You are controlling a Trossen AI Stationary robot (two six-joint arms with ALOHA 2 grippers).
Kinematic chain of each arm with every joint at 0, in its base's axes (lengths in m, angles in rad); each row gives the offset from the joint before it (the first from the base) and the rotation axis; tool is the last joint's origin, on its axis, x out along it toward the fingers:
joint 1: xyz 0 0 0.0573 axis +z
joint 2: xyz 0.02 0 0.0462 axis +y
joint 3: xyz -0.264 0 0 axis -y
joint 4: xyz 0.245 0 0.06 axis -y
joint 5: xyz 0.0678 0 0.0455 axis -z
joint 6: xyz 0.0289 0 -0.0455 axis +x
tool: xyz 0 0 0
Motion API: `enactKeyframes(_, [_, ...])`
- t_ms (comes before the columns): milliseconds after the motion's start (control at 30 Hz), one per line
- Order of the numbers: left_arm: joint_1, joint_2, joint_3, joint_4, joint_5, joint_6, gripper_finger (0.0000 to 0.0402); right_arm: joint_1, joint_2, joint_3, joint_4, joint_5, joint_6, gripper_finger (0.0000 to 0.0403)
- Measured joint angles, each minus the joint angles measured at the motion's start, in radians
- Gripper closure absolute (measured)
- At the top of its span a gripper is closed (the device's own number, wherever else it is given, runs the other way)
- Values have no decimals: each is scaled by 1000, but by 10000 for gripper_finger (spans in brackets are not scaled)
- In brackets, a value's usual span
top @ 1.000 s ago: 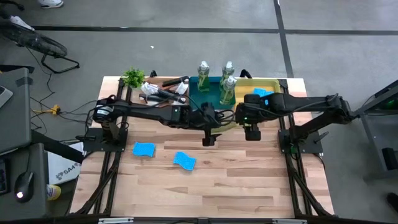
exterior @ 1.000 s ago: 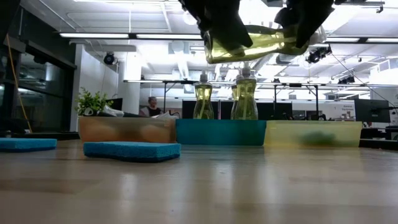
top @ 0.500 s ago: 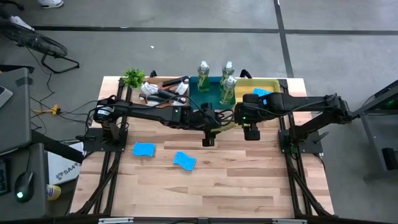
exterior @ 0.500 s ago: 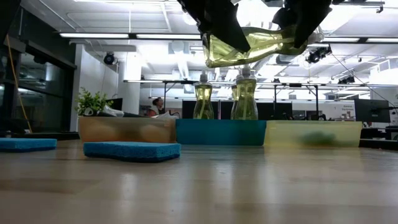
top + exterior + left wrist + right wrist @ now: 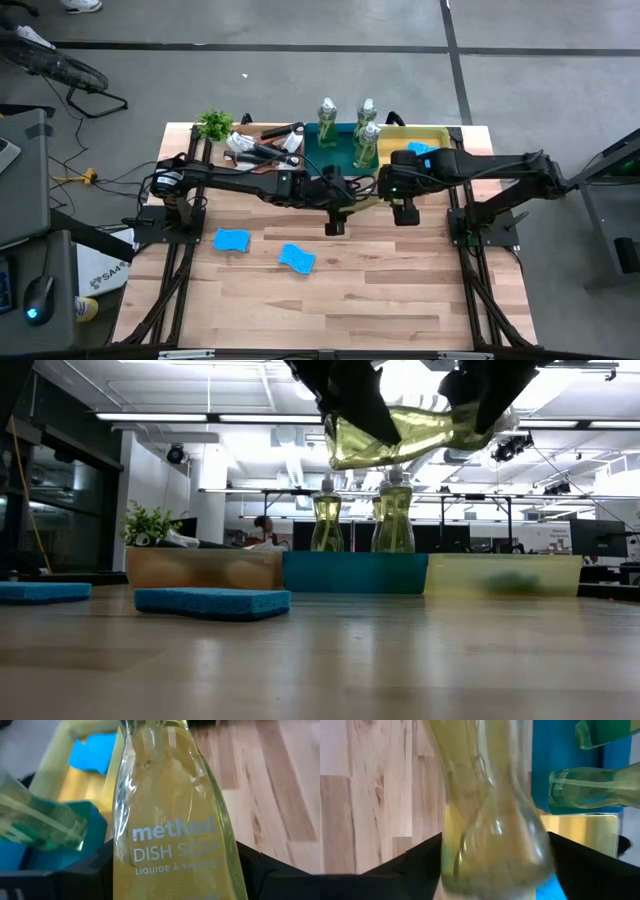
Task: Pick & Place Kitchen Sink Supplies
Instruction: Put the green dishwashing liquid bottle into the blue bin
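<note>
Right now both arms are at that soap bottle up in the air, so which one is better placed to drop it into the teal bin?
Probably the left. The left gripper holds the bottle while the right gripper opens to let it go, and the left arm reaches in beside the teal bin, without stretching across the table.

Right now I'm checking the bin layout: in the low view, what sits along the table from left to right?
Blue sponge → second blue sponge → brown bin → teal bin → yellow bin.
</note>
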Motion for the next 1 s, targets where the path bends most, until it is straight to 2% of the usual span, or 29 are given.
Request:
enactKeyframes(100, [0, 3, -4, -16, -1, 0, 159, 0, -2, 30, -19, 14, 3, 36])
enactKeyframes(200, [0, 3, -4, -8, -4, -5, 159, 0, -2, 87, -40, 16, 6, 18])
enactKeyframes(300, [0, 3, -3, 4, -8, -29, 159, 0, -2, 170, -78, 35, 6, 16])
enactKeyframes(467, [3, 3, -3, 57, -33, -50, 159, 0, -13, 350, -225, 168, 50, 24])
enactKeyframes(600, [28, 3, -4, 161, -2, -53, 159, 0, -101, 422, -238, 196, 131, 32])
enactKeyframes(767, [79, 3, -5, 373, 106, -49, 159, 0, -282, 365, -162, 202, 215, 33])
enactKeyframes(1000, [145, 2, -5, 677, 302, -83, 159, 0, -505, 125, 98, 191, 265, 30])
